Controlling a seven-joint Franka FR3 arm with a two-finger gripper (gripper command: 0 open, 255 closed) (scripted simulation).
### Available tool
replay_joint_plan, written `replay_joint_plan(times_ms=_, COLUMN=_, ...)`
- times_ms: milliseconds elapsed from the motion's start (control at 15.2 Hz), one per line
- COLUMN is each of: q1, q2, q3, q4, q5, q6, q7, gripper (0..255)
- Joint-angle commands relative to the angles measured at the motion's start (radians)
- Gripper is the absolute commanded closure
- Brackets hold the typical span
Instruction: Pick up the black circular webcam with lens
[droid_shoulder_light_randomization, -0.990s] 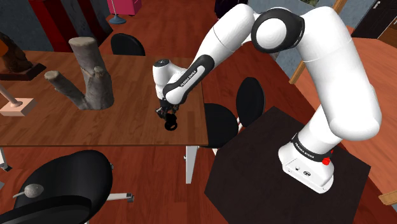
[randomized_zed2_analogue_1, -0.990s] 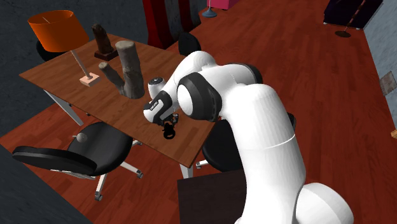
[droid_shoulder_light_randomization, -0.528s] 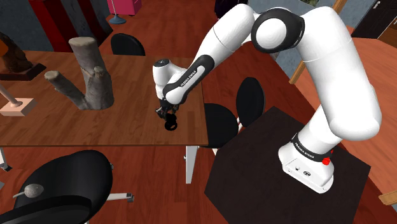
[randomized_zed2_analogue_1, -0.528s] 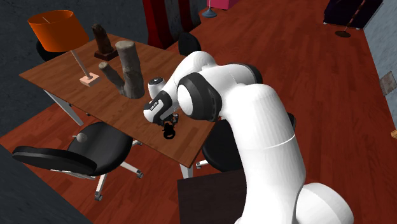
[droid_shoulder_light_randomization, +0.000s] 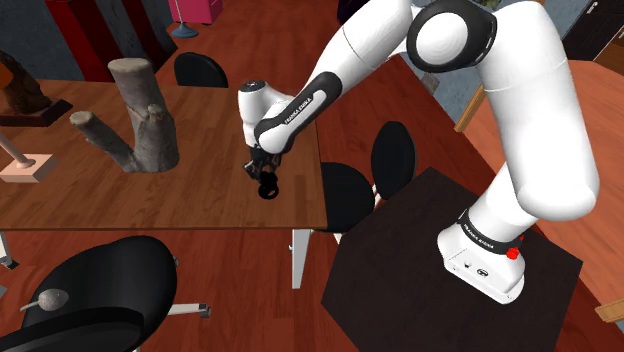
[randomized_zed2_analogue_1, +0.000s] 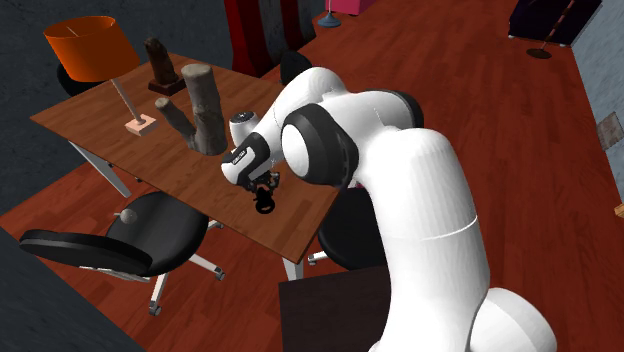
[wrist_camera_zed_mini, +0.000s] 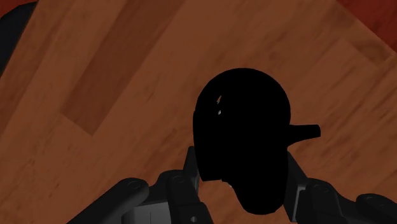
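Lift is under way. Left of the grey forked log (droid_shoulder_light_randomization: 145, 120), a pale block with a stick (droid_shoulder_light_randomization: 25, 167) stands well apart from the action. Right of the log, the black circular webcam (droid_shoulder_light_randomization: 267, 188) hangs in the black jaws, which are closed on its sides with the round body clasped between them. It now sits slightly higher over the brown wooden worktop (droid_shoulder_light_randomization: 120, 210) than half a second ago, so the grasp seems to have held and the pick looks nearly done. Further right of the log, the worktop's edge is near, with black chairs (droid_shoulder_light_randomization: 345, 190) just beyond. Straight up looks like the open way.
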Motion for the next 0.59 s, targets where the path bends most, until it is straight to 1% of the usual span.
replay_joint_plan(times_ms=0, q1=-0.004, q2=-0.023, q3=0.005, q4=-0.01, q5=0.005, q6=-0.014, q7=-0.003, gripper=255)
replay_joint_plan(times_ms=396, q1=-0.014, q2=-0.086, q3=0.019, q4=-0.025, q5=0.019, q6=-0.061, q7=-0.012, gripper=255)
replay_joint_plan(times_ms=528, q1=-0.014, q2=-0.087, q3=0.02, q4=-0.025, q5=0.02, q6=-0.062, q7=-0.013, gripper=255)
